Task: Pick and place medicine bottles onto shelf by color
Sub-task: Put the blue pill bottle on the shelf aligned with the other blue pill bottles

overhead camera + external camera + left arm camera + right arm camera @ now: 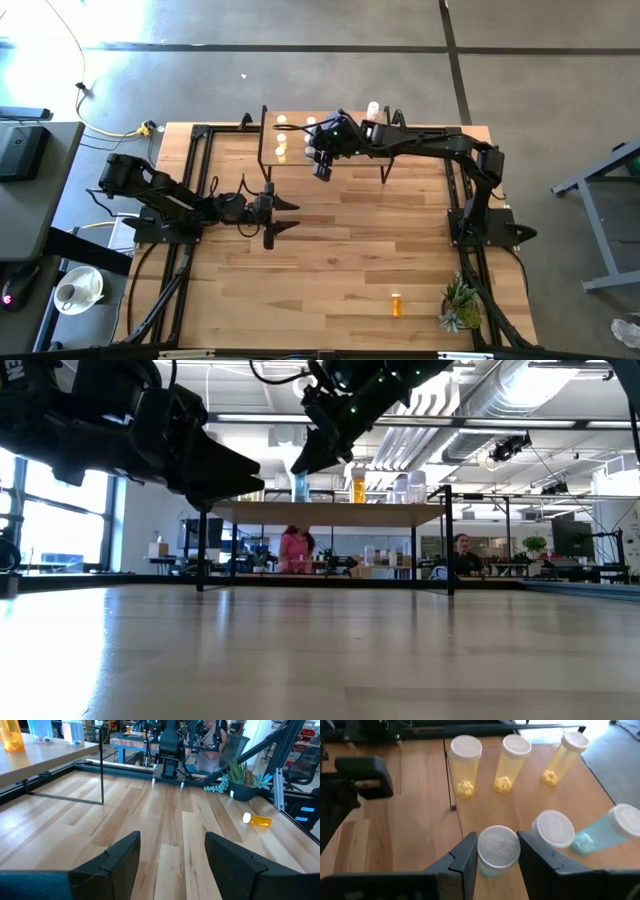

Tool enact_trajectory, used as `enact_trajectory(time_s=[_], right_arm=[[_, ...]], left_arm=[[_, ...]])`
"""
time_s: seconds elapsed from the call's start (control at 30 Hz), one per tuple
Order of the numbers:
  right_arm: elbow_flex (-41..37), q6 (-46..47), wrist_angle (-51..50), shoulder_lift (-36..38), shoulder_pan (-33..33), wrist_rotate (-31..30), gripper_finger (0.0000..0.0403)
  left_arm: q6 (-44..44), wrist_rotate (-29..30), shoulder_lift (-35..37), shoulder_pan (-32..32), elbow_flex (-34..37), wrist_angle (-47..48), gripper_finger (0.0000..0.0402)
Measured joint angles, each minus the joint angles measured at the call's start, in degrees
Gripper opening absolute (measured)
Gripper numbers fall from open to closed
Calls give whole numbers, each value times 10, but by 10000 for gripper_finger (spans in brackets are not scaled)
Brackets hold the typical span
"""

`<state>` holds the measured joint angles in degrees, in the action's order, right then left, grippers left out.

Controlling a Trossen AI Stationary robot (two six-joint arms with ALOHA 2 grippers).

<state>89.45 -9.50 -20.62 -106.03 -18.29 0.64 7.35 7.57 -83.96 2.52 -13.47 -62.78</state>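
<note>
Here the step in hand looks like a placing: the right end effector (499,855) hangs over the shelf (350,150) with its fingers (465,852) pinching a blue bottle (498,849) just under its white cap. That bottle stands upright beside two more blue ones (555,829), while three yellow bottles (465,762) stand in a row farther along the board. In the low view an orange one (358,485) also stands on the shelf.

The next move, I judge, calls for setting the blue bottle flat on the board close to its fellows, then spreading the fingers and lifting straight up so the neighbours are not knocked; they stand very near.

The left end effector (172,865) waits low over the worktop (330,260), beside the shelf's near edge, fingers spread and holding nothing.

One orange bottle (396,305) lies on its side on the worktop, well apart from the shelf, near a small plant (460,305). It appears to be the only one left to fetch.

The bottles are clear-walled tinted cylinders with ribbed pale caps, and pills show at the bottom of the yellow ones.
</note>
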Motion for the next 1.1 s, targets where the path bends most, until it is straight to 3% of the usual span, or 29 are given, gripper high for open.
enact_trajectory(time_s=[0.2,1.1], right_arm=[[0,0,6,-2,-5,27,112],[-1,-12,16,-3,-5,12,115]], left_arm=[[0,1,0,0,0,0,211],[0,1,0,0,0,0,211]])
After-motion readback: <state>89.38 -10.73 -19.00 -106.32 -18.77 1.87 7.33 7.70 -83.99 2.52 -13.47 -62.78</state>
